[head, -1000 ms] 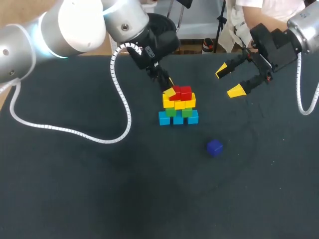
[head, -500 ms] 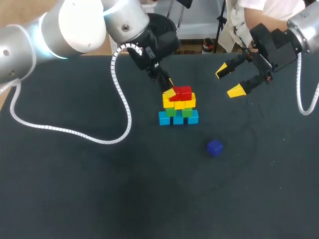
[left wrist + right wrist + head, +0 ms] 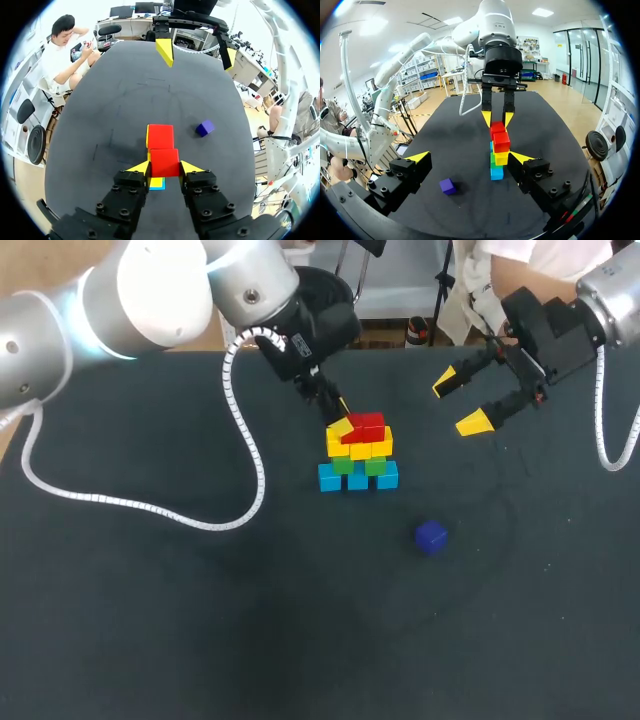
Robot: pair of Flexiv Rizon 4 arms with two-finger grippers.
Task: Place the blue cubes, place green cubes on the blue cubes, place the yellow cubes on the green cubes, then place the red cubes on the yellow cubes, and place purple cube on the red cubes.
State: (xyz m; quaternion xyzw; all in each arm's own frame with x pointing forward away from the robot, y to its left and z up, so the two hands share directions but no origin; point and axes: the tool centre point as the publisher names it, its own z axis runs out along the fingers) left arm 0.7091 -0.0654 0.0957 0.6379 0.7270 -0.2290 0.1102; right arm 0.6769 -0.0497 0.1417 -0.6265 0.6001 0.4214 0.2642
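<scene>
Left gripper, fingers narrow & clamped on red cube atop yellow cubes, should seat it flush w/ 2nd red cube, open gently, lift straight up; right gripper hangs wide open, purple cube lies loose nearby.

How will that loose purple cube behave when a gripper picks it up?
The purple cube looks rigid with flat faces, so it should sit still rather than roll, probably sliding on the dark table if nudged. It seems small and likely light. It lies turned at an angle, so the open right gripper may need to line up with its faces.
</scene>
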